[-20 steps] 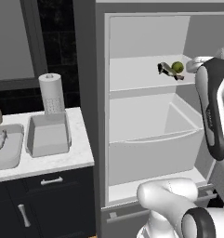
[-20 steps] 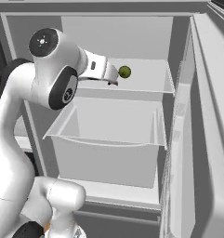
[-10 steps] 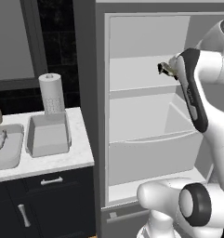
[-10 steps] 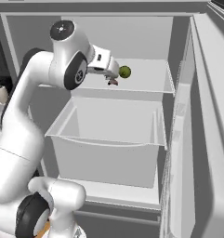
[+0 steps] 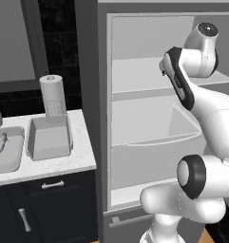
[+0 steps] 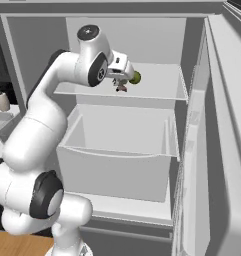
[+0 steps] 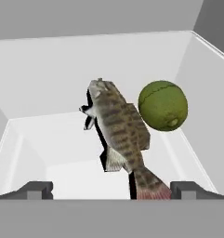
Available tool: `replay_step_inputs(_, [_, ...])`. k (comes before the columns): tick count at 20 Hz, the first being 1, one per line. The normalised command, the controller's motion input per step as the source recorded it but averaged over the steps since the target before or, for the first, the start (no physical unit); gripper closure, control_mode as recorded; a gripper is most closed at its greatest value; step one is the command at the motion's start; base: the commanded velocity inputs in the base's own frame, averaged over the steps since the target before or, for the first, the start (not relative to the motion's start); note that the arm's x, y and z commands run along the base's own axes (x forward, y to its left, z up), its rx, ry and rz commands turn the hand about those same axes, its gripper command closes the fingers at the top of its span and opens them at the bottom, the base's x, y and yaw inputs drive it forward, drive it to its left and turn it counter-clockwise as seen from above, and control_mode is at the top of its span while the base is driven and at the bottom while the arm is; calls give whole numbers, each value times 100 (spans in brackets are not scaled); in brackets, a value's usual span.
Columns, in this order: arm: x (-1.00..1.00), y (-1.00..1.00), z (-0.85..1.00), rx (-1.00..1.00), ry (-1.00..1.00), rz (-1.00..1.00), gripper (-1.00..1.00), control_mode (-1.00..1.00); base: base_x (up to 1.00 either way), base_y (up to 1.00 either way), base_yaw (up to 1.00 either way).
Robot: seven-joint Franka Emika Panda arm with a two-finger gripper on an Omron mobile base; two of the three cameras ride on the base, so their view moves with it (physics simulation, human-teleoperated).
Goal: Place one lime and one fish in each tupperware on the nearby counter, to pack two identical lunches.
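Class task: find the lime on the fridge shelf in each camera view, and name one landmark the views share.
Left base view: not visible; the arm covers that part of the shelf.
Right base view: lime on the upper fridge shelf, just right of the wrist.
Hand view: right of centre, beside the fish.
Shared landmark: the white upper fridge shelf.

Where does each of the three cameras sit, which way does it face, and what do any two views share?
Left base view: behind-left of the white arm, facing the open fridge and white marbled counter.
Right base view: behind-right, facing the same fridge shelves; arm at left.
Hand view: on the hand, looking along the open jaws at the speckled brown fish.
Shared: the round green lime appears in the right base and hand views.
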Motion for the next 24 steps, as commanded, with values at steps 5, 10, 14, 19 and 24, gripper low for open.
replay_step_inputs(5, [35, -23, -25, 0, 1, 0, -100, -100, 0, 0, 0])
replay_step_inputs(10, [43, -29, -39, 3, 0, 0, -100, -100, 0, 0, 0])
replay_step_inputs(14, [25, 0, -35, 4, 0, 0, -100, -100, 0, 0, 0])
replay_step_inputs(19, [25, 0, -30, 3, 0, 0, -100, -100, 0, 0, 0])
replay_step_inputs(24, [11, 0, -31, 2, 0, 0, 100, -100, 0, 0, 0])
